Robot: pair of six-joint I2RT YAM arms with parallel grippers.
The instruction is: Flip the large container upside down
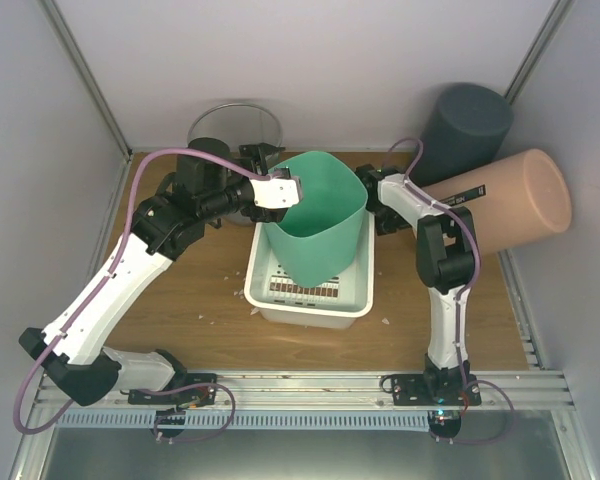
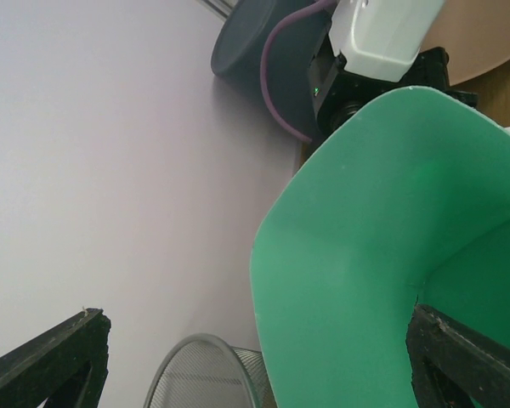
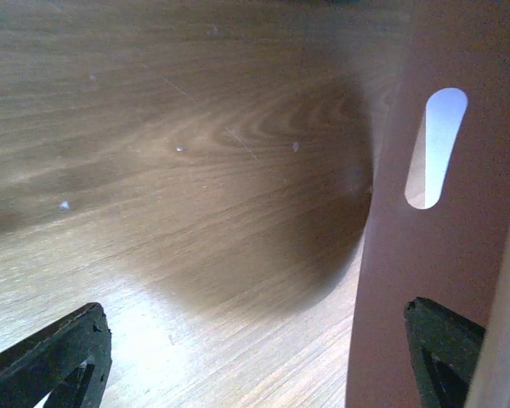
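ok so the wooden table [image 1: 180, 290] fills most of the overhead view. Biggest thing on it is the peach bin [image 1: 510, 210], lying on its side at the right edge, with a dark grey bin [image 1: 467, 125] just behind it in the far right corner. The large green container [image 1: 325, 220] is dead centre, its narrower end down in the white basket [image 1: 305, 312] and its wider end up. I honestly can't tell which end is the open one. A wire mesh basket [image 1: 235, 120] stands at the far side, left of centre, by the wall. The left gripper [image 1: 298, 188] is at the container's far left edge with its jaws spread wide. In its wrist view the green wall runs between the fingers [image 2: 459, 357] without being pinched. The right gripper [image 1: 373, 210] is just beside the container's right side, jaws wide too with nothing gripped between them. Its wrist view shows only bare wood, plus the peach bin's wall with its slot [image 3: 438, 144] off to one side
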